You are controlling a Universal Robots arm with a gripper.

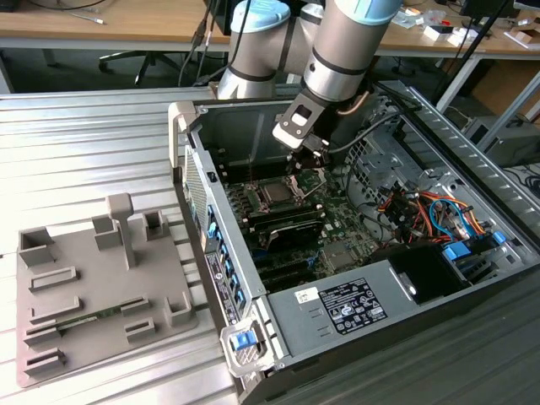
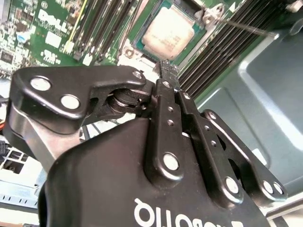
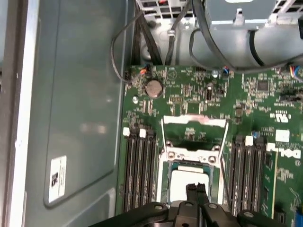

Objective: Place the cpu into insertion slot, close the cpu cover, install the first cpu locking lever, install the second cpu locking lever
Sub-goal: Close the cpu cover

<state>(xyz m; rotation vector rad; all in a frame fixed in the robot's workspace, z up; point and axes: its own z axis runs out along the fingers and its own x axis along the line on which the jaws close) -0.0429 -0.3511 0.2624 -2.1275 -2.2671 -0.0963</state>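
Black pincer [image 3: 196, 190], drawn narrow with nothing held that we can see, hangs just above the cpu [image 3: 181, 177], which lies seated in the insertion slot [image 3: 166, 182]. Beyond it the cpu cover [image 3: 194, 121] stands tipped open. We judge placement done, with closing and both levers left. The pincer hides the slot's near edge, and the levers are hard to make out.

Grey arm [image 1: 337, 51], pale-blue joint caps [image 1: 257, 13], black end effector [image 3: 196, 187]
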